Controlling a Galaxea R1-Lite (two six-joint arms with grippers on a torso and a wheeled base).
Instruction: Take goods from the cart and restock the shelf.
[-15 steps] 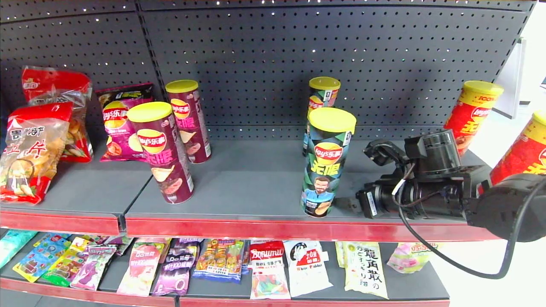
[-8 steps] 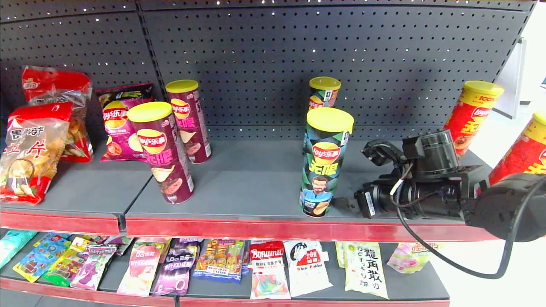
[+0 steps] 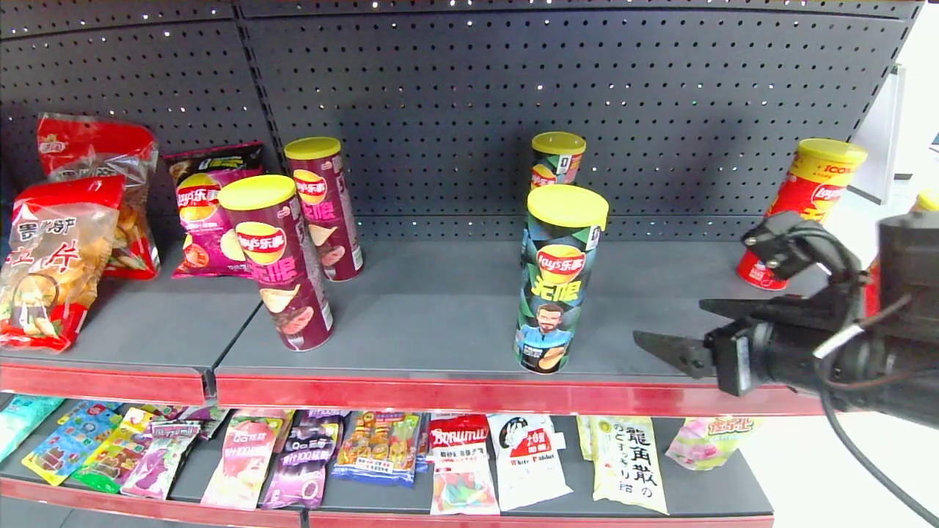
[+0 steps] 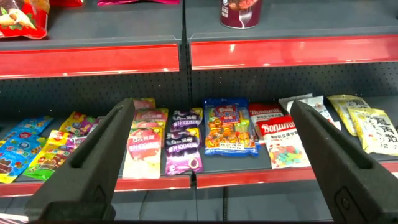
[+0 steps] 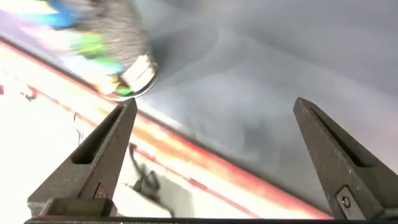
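Left end effector [image 4: 212, 104], fingers spread, faces snack packets [image 4: 227, 127] on a shelf [image 4: 249, 177].

I counted two maroon chip cans [image 3: 279, 279], two dark green chip cans [image 3: 559, 293], one red chip can [image 3: 807, 198] plus a second's yellow lid [image 3: 928, 199], two red snack bags [image 3: 55, 257] and one purple chip bag [image 3: 209, 213].

And there's the chip can [image 3: 559, 282]: dark green pattern, yellow lid, standing upright on its own on the grey shelf [image 3: 440, 308], right by the shelf's red front lip. A matching can [image 3: 555, 158] stands upright straight behind it, toward the shelf's back.
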